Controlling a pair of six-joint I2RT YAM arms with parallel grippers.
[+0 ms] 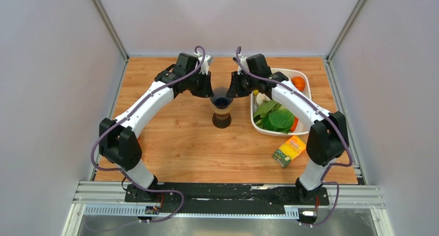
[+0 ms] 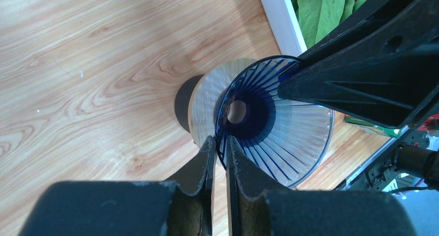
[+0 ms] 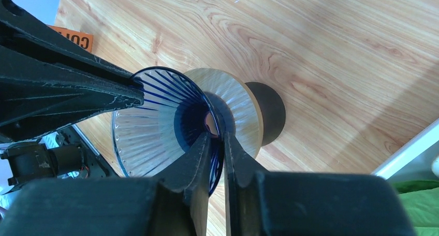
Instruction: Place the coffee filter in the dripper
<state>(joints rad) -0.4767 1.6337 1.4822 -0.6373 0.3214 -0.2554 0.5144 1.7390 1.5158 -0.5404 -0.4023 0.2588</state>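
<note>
Left pincer (image 2: 220,143), right pincer (image 3: 216,137) pinching blue cone (image 2: 282,143) rim, seemingly over dripper (image 2: 206,101)

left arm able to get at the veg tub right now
Probably not: left gripper is shut on the blue-ribbed cone at the dripper, and the right gripper sits between it and the tub.

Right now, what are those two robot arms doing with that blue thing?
Both arms hold one thing together. The left gripper and the right gripper each pinch the rim of a see-through blue-ribbed cone from opposite sides, right over the dripper with its tan funnel top. Whether the cone sits in the funnel or hangs just above it is hard to tell. I cannot spot a white paper filter in any view.
</note>
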